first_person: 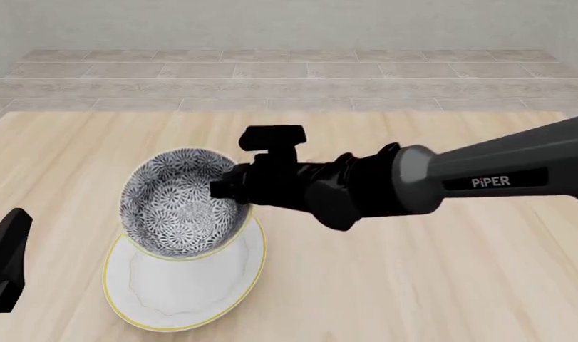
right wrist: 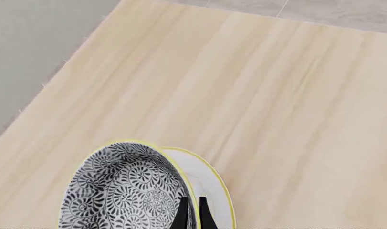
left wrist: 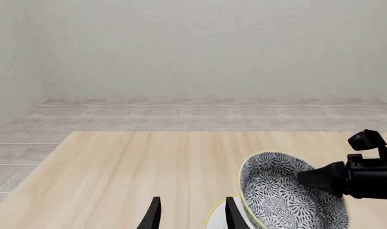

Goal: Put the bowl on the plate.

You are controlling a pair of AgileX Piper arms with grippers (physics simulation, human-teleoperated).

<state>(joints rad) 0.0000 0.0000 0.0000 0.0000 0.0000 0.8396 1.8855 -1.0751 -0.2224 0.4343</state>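
Note:
The patterned bowl (first_person: pixel 179 203) is tilted steeply, its opening turned toward the front camera, over the far part of the white plate (first_person: pixel 184 285). My right gripper (first_person: pixel 226 189) is shut on the bowl's right rim. In the right wrist view its gripper (right wrist: pixel 192 215) pinches the bowl (right wrist: pixel 123 191) rim, with the plate (right wrist: pixel 211 186) just behind. I cannot tell whether the bowl's lower edge touches the plate. My left gripper (left wrist: pixel 192 214) stands open and empty near the plate (left wrist: pixel 214 217), beside the bowl (left wrist: pixel 282 195).
The wooden table (first_person: pixel 441 285) stretches wide to the right and behind the plate. The left arm (first_person: pixel 3 267) sits low at the table's front left edge. A tiled floor (first_person: pixel 289 78) lies beyond the far edge.

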